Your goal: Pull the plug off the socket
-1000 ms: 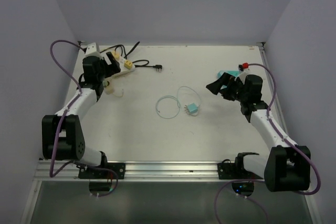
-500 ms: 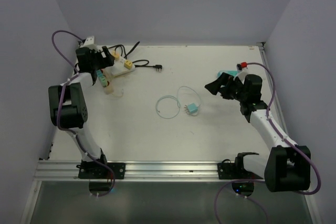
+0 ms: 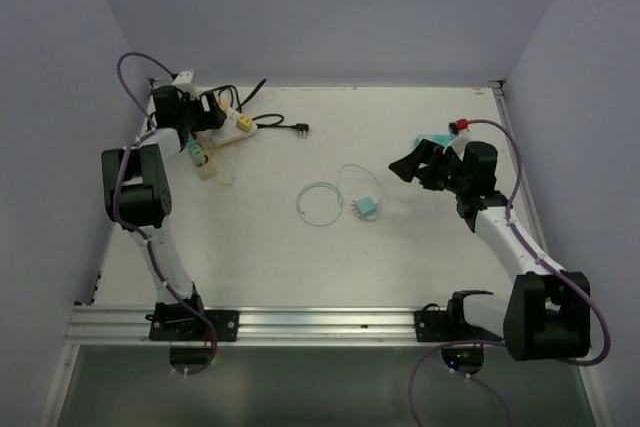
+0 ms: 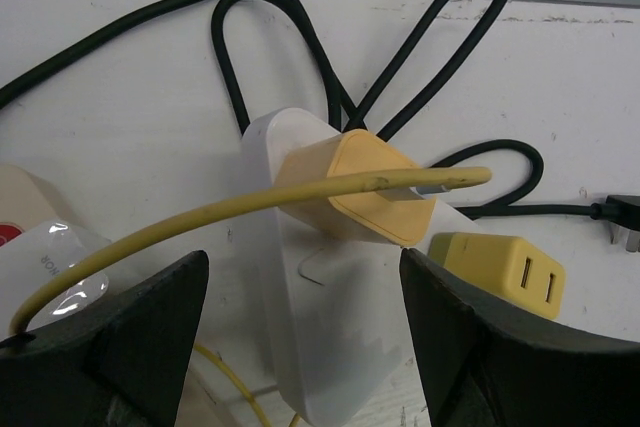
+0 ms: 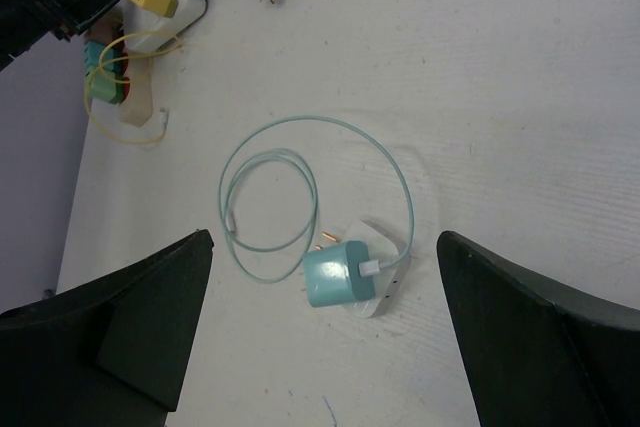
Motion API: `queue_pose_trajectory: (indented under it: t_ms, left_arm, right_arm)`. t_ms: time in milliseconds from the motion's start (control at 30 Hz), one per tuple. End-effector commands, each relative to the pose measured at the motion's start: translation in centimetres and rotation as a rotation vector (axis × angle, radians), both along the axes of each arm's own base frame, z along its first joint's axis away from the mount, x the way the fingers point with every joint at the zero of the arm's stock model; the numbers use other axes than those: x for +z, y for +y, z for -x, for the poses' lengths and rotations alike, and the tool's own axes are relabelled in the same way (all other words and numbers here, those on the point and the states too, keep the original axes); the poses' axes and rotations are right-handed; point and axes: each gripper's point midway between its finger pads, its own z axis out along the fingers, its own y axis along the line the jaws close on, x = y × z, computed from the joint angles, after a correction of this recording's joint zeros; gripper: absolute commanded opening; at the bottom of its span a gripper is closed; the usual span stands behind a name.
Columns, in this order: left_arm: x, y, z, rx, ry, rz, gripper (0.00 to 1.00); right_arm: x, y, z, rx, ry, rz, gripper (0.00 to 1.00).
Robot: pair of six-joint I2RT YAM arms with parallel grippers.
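The socket is a white power strip (image 4: 330, 337) at the table's back left (image 3: 228, 133). A yellow plug (image 4: 355, 187) with a yellow cable sits in it, tilted. My left gripper (image 4: 305, 347) hangs right over the strip, open, one finger on each side of it. The right finger (image 4: 500, 347) is close to the plug's lower corner; I see no contact. In the top view the left gripper (image 3: 200, 119) is at the strip's left end. My right gripper (image 5: 325, 347) is open above a loose teal charger (image 5: 345, 275), holding nothing.
A second yellow adapter (image 4: 497, 272) sits further along the strip. Its black cord (image 4: 300, 37) loops behind and ends in a black plug (image 3: 300, 128). A beige block with teal and red parts (image 3: 200, 159) lies just in front. The teal cable (image 3: 320, 202) coils mid-table.
The left arm has moved toward the back wall and brought its gripper onto the strip's end. Its jaws have narrowed somewhat. The right arm has not moved.
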Motion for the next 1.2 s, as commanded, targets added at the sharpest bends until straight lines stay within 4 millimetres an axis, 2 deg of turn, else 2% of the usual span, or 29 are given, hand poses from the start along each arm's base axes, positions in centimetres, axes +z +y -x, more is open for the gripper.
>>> queue_pose_trajectory:
  t_ms: [0,300,500,667,700,767,833,867,967,1167]
  left_arm:
    - [-0.5,-0.3,-0.3,-0.037,0.02,-0.001,0.81]
    - [-2.3,-2.6,0.4,-0.078,0.076,-0.003,0.81]
    - [-1.6,-4.8,1.3,-0.1,0.072,0.013,0.75]
    - [-0.2,-6.8,2.1,-0.094,0.045,0.043,0.73]
    - [-0.7,-7.2,2.7,-0.089,0.058,0.05,0.71]
    - [0.4,-8.5,3.1,-0.091,0.028,0.074,0.71]
    - [0.3,-8.5,4.0,-0.066,0.029,0.093,0.72]
    - [0.9,-8.7,4.0,-0.05,0.004,0.122,0.73]
    - [0.3,-8.7,5.3,-0.018,0.019,0.166,0.75]
    - [-0.1,-9.0,5.9,0.019,0.035,0.231,0.86]
  right_arm:
    - [1.2,0.3,-0.6,0.021,-0.063,0.01,0.98]
    - [1.2,0.3,-0.7,0.022,-0.064,0.006,0.98]
    - [1.3,0.3,-0.6,0.02,-0.066,0.005,0.98]
    - [1.5,0.3,-0.5,0.021,-0.072,0.002,0.98]
    - [1.6,0.4,-0.5,0.023,-0.075,0.0,0.98]
    - [1.6,0.4,-0.5,0.022,-0.075,0.0,0.98]
    - [1.5,0.4,-0.5,0.022,-0.074,-0.002,0.98]
    - [1.6,0.4,-0.4,0.023,-0.074,-0.003,0.98]
    - [1.6,0.5,-0.4,0.024,-0.074,-0.005,0.98]
    - [1.4,0.6,-0.5,0.029,-0.071,-0.013,0.98]
